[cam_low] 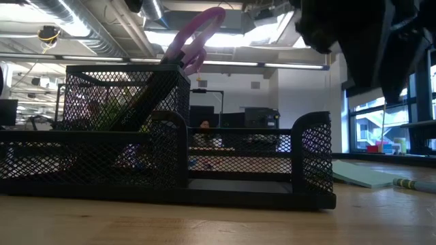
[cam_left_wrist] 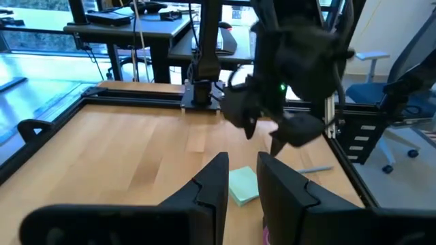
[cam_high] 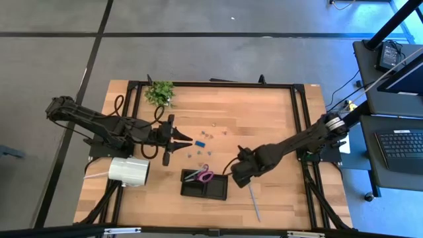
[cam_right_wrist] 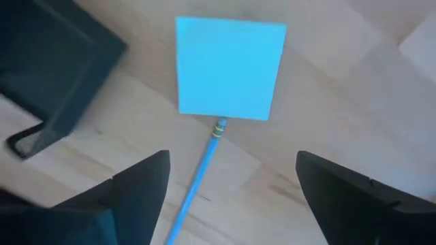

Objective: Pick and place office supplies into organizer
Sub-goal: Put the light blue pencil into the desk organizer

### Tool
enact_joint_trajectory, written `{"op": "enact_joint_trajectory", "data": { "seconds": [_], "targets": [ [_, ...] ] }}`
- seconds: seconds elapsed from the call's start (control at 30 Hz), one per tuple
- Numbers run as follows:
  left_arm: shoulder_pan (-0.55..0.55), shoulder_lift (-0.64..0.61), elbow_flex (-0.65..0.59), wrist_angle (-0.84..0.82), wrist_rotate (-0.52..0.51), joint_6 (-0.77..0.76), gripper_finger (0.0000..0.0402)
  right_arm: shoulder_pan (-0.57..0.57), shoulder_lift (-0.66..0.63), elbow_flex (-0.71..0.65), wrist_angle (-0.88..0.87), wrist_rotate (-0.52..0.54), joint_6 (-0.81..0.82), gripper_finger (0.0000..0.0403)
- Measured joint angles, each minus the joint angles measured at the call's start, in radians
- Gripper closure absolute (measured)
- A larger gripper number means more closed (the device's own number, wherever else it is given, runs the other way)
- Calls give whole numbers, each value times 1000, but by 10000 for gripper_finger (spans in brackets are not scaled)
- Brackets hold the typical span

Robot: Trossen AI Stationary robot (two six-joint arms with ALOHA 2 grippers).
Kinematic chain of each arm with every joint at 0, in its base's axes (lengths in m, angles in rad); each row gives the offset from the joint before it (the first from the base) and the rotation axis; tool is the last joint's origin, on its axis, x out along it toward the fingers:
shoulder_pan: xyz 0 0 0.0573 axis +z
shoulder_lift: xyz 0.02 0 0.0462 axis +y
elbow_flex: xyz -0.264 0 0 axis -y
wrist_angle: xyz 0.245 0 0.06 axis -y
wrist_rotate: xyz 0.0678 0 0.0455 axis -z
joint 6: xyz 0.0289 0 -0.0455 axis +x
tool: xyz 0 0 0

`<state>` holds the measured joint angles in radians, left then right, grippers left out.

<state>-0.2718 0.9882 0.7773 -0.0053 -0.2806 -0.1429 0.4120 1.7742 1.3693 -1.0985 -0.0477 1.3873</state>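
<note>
One square, apparently pale-green sticky-note pad (cam_right_wrist: 230,68)

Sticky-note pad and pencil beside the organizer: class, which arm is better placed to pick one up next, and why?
Probably the right. Its open tool hangs directly over the sticky-note pad and pencil, next to the organizer. The left tool is farther off, near the clips.

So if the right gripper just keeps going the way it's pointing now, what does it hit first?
Most likely the sticky-note pad, or the pencil whose end touches the pad's edge. Both lie on the table straight ahead between the right gripper's open jaws, though depth is hard to judge.
</note>
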Motion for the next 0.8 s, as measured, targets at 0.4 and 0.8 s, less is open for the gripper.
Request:
{"op": "enact_joint_trajectory", "data": {
  "seconds": [0.4,0.8],
  "targets": [
    [0,0,0,0,0,-10,329,2,115,-23,31,-19,21,82],
    [0,0,0,-6,0,-27,329,28,109,-199,325,-48,79,131]
  ]
}}
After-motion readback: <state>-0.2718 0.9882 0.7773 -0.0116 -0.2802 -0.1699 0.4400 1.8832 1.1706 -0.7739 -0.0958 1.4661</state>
